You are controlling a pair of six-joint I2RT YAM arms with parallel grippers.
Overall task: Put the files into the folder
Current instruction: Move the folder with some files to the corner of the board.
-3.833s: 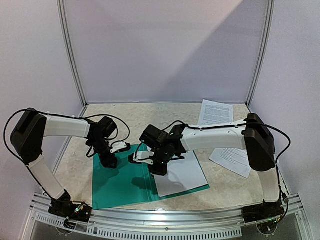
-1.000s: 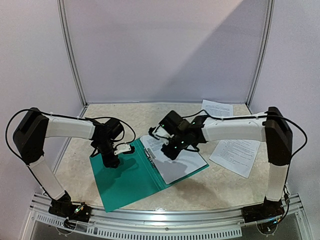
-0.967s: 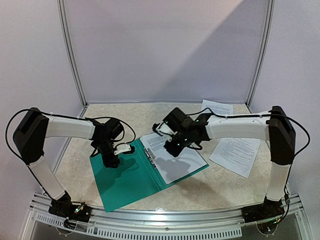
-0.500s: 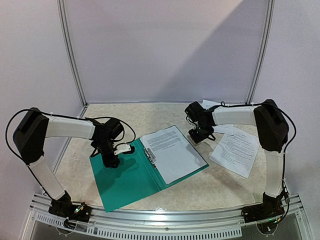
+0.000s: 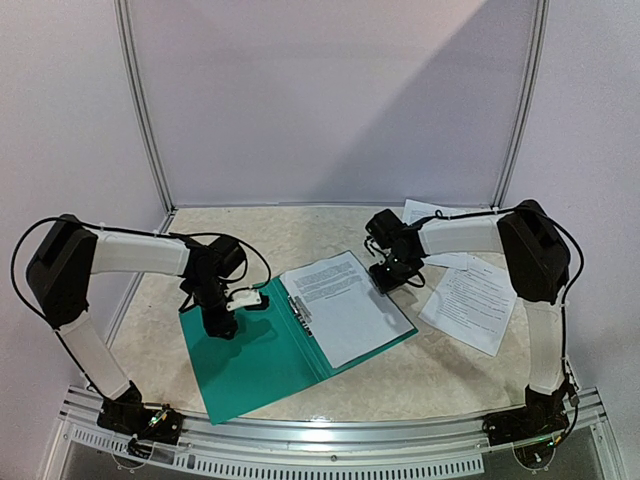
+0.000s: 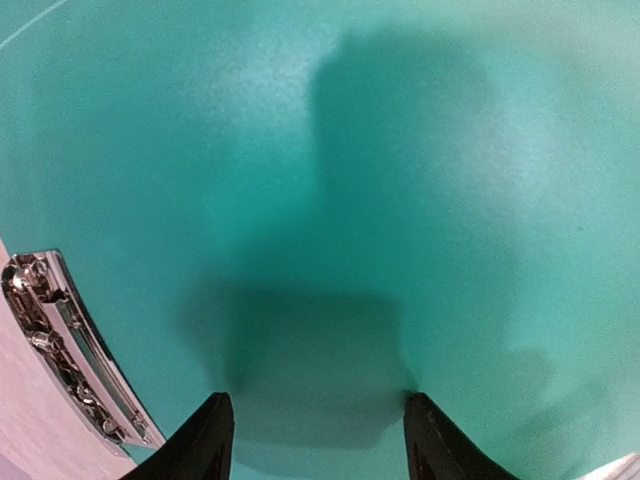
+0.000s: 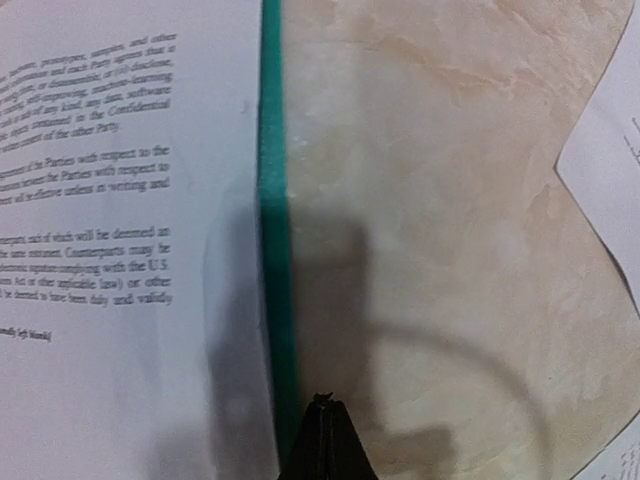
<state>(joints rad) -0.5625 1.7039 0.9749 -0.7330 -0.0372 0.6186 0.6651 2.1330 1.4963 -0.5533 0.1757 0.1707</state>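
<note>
Left gripper (image 6: pixel 318 445) hangs over the folder (image 5: pixel 250 365) with its jaws apart and nothing between them. Its dark fingertips (image 6: pixel 212 440) sit low above the bare left cover; whether they touch the plastic cannot be told. Right gripper (image 7: pixel 322 430) is closed tight on nothing, its tip just beside the folder's right-hand edge.

The folder lies open and flat on the table (image 5: pixel 300 230), near the middle, turned so that its spine runs from about 11 o'clock to 5 o'clock. The metal clip (image 5: pixel 298 308) lies along that spine. One printed sheet (image 5: pixel 345 305) lies flat in the right half, with a thin teal strip of cover showing past its outer edge.

In the top view the left gripper stands at about 9 o'clock from the clip, the right gripper at about 2 o'clock from the middle of the filed sheet.

Two more loose sheets lie on the marbled table outside the folder: the near loose sheet (image 5: pixel 478 300) at 3 o'clock from it, only a narrow gap away, and the far loose sheet (image 5: pixel 428 213) at about 1 o'clock, partly under the right arm.
</note>
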